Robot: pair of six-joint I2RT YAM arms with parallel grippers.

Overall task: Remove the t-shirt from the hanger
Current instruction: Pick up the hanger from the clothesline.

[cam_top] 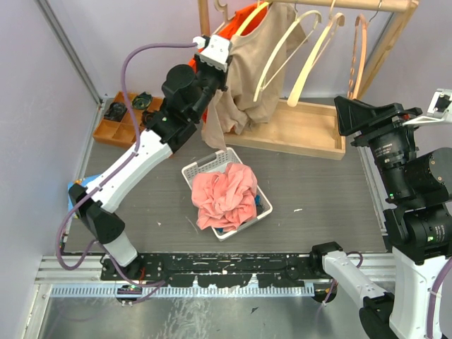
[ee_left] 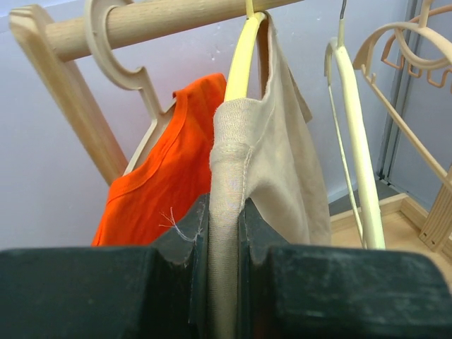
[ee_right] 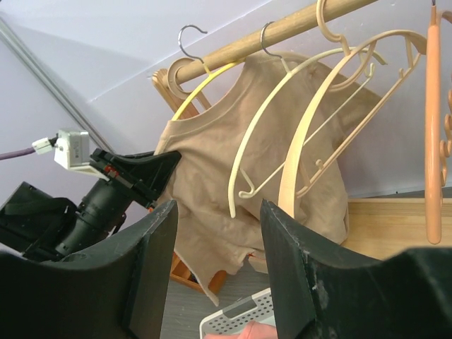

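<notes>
One beige t-shirt (cam_top: 258, 63) hangs on the yellow hanger (ee_left: 240, 63) near the left end of the wooden rail (ee_left: 176, 21), at the far side of the table (cam_top: 318, 191). Our left gripper (ee_left: 224, 233) is pinching a hemmed edge of it. Our right gripper (ee_right: 217, 208), at the right, is spread and holds nothing. We judge the pulling step is in hand: next we must draw the cloth down and near, so it slips off the hanger arm.

- Pinches a vertical fold of the beige t-shirt (ee_left: 282, 162) between the dark fingers (ee_left: 304, 289) of the left gripper (ee_left: 224, 233).
- Hangs on a yellow hanger (ee_left: 242, 63) under the wooden rail (ee_left: 162, 20).
- Shows an orange garment (ee_left: 162, 183) just left of it, a bare cream hanger (ee_left: 357, 141) to the right.
</notes>
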